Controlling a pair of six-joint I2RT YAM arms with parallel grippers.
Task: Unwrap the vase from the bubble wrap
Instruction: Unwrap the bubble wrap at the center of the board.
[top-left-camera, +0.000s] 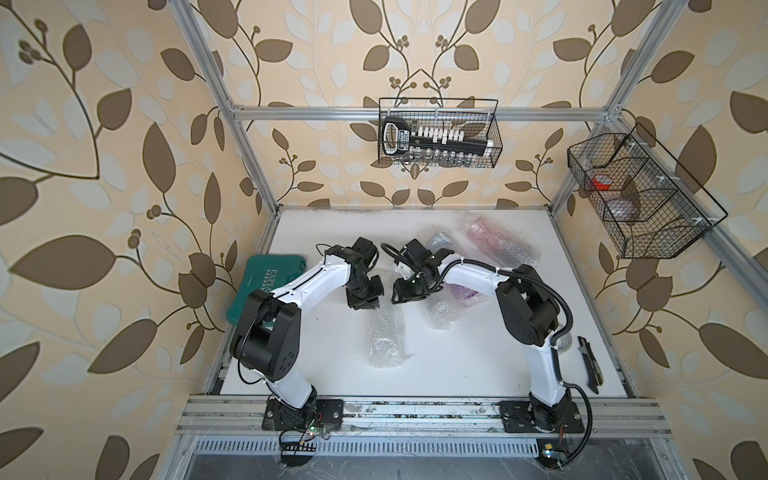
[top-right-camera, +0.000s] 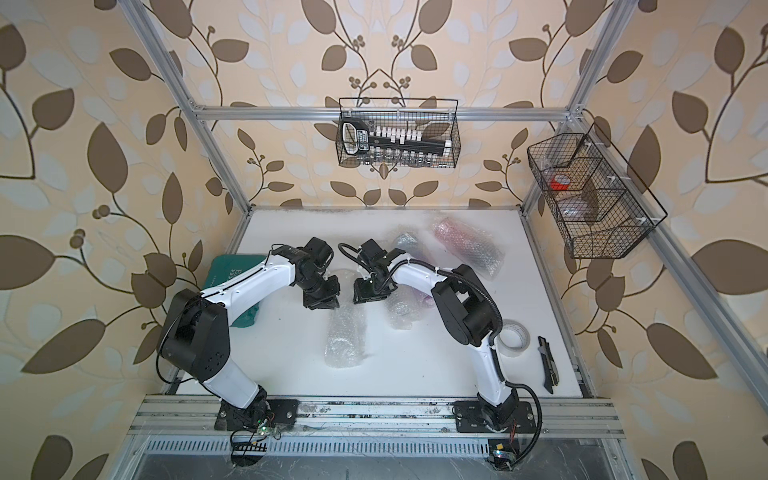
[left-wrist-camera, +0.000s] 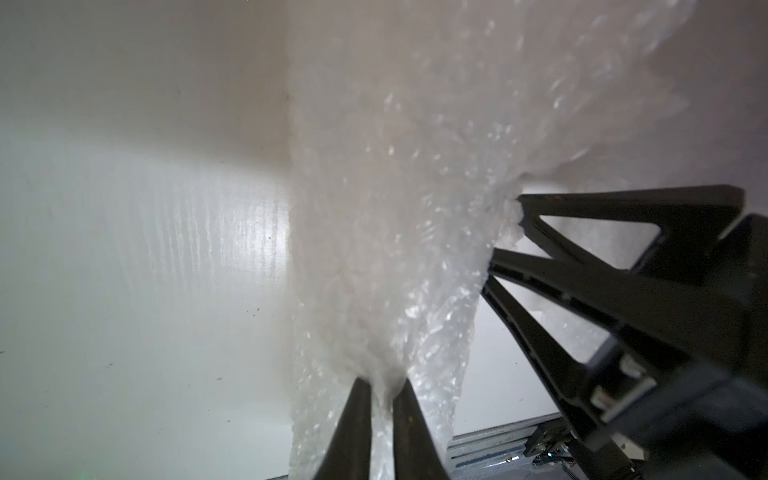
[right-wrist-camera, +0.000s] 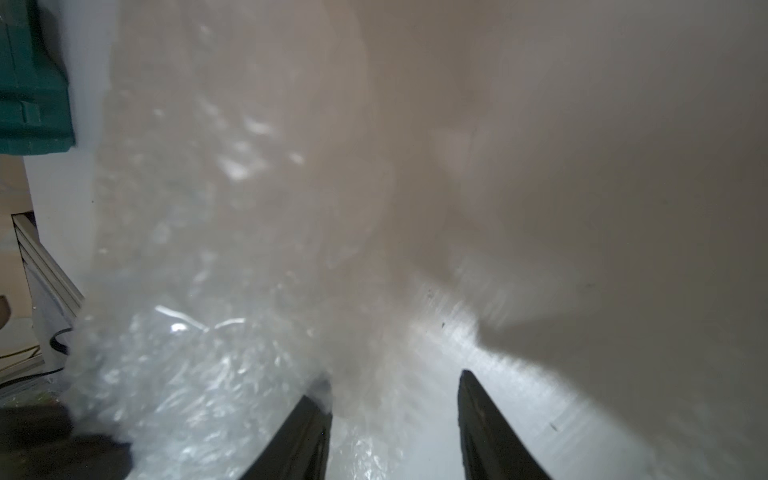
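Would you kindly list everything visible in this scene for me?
bubble wrap: four bundles, clear, some with pink, purple or grey inside, mid and back-right table
case: one, teal, table's left edge
tape roll: one, whitish, beside right arm's lower link
utility knife: one, black, table's right edge
wire baskets: two, black, on back and right rails
table: one, white, under everything
left gripper: one, black, shut on bubble wrap
right gripper: one, black, open at the same bundle
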